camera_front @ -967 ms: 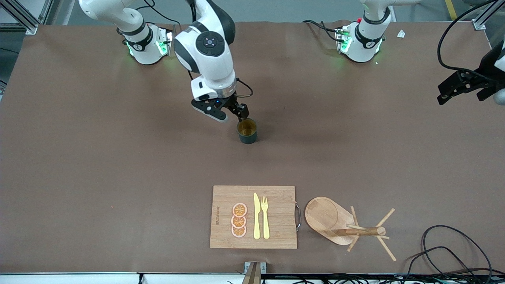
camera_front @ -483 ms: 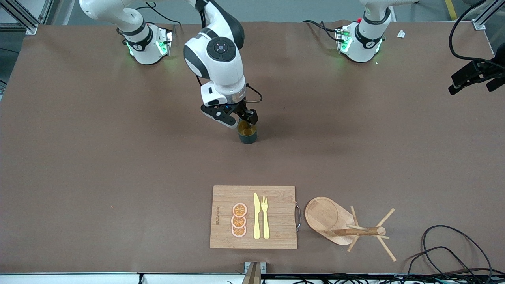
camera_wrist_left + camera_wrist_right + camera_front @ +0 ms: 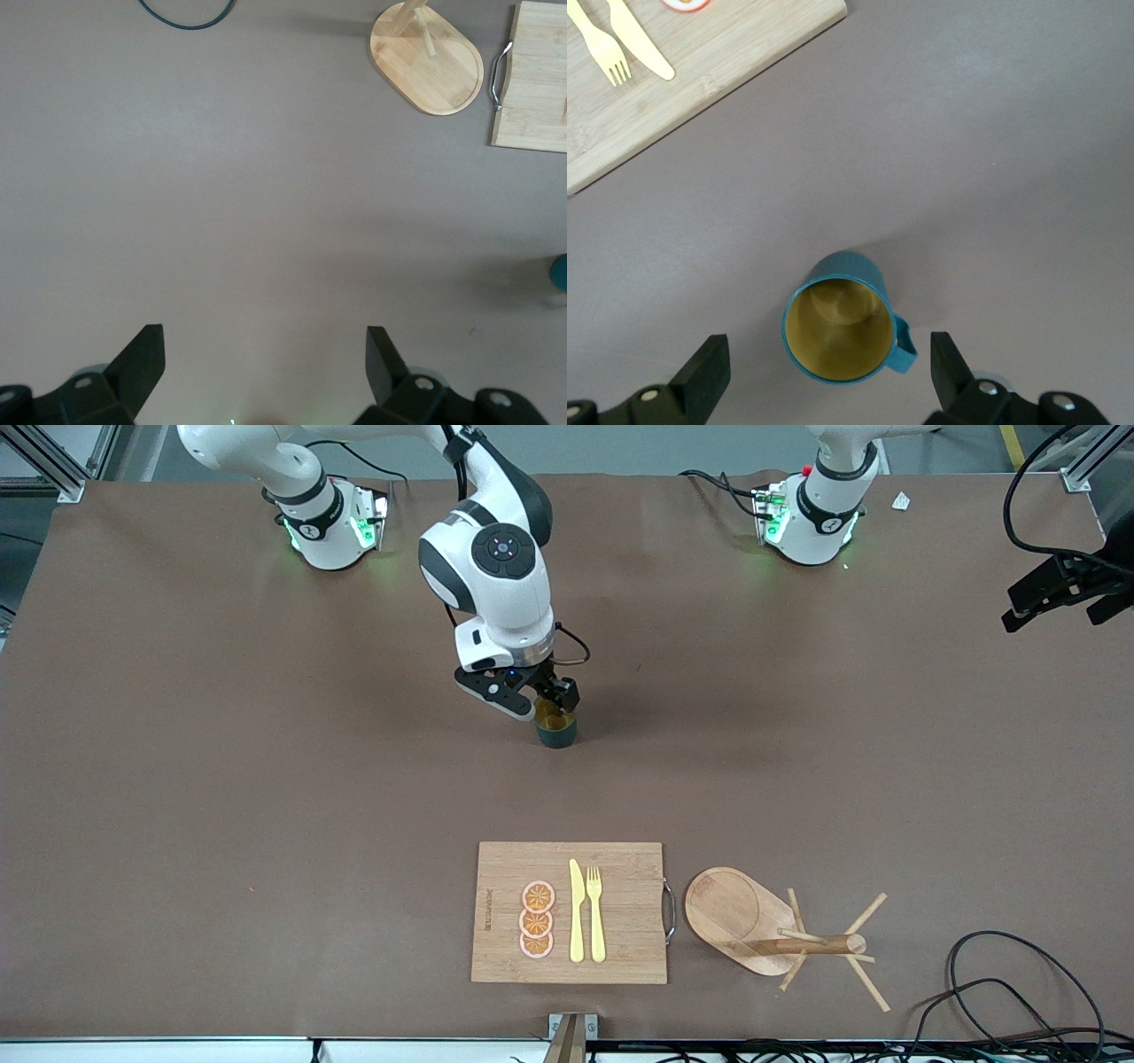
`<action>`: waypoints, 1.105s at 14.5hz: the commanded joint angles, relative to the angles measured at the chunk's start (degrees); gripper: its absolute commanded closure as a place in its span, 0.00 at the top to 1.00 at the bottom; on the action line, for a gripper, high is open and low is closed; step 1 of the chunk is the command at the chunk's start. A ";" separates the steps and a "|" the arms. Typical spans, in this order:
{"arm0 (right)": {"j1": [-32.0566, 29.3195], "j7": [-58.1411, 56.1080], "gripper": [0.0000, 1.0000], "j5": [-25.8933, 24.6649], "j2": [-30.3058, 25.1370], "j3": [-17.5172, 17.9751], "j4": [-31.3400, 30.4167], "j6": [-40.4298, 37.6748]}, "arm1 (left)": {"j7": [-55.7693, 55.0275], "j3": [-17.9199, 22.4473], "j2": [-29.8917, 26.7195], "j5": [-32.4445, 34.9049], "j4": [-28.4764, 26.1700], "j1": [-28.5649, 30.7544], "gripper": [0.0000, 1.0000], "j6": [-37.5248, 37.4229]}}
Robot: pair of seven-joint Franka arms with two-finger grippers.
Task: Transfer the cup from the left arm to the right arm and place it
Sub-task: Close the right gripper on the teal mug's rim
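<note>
Mid-table, I've got the right gripper (image 3: pixel 542 701) spread wide and empty over the upright cup (image 3: pixel 839 320) — small, rigid, likely light, so I'd pinch its ribbed wall, handle clear — while the left gripper (image 3: pixel 264 359) waits, wide and empty, high above the table's right end.

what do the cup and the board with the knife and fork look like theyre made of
Cup: probably glazed ceramic or plastic, with a dark teal ribbed outside and a smooth yellowish-tan inside that has a slight sheen. Board: looks like bamboo or light wood, pale with visible grain strips, a matte finish and a metal handle at one end.
</note>
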 commanded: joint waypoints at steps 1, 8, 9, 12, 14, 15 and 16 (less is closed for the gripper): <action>1.71 1.29 1.00 -1.13 2.93 -0.32 3.41 -0.37 | 0.69 0.03 -1.16 -0.86 -0.97 -0.15 1.00 0.08; 5.58 1.29 1.00 -3.95 8.81 -0.32 6.56 -0.29 | 0.42 -0.68 -0.90 0.11 -0.89 -0.93 1.00 0.17; 5.68 1.38 1.00 -3.95 9.69 -0.32 7.44 -0.29 | 0.42 -0.68 -0.81 0.20 -0.80 -1.20 1.00 0.17; 5.59 1.38 1.00 -4.04 11.37 -0.49 9.56 -0.20 | 0.51 -1.46 -0.81 0.37 -0.80 -1.20 1.00 0.52; 5.41 1.38 1.00 -4.65 12.25 -0.49 10.35 -0.20 | 0.51 -3.12 -0.81 1.95 -0.80 -1.12 1.00 0.52; 5.41 1.38 1.00 -4.74 12.51 -0.58 10.35 -0.11 | 0.51 -3.92 -0.89 2.65 -0.80 -1.03 1.00 0.52; 5.41 1.29 1.00 -4.83 12.60 -0.58 10.44 0.24 | 0.51 -3.93 -0.98 2.66 -0.80 -1.03 1.00 0.52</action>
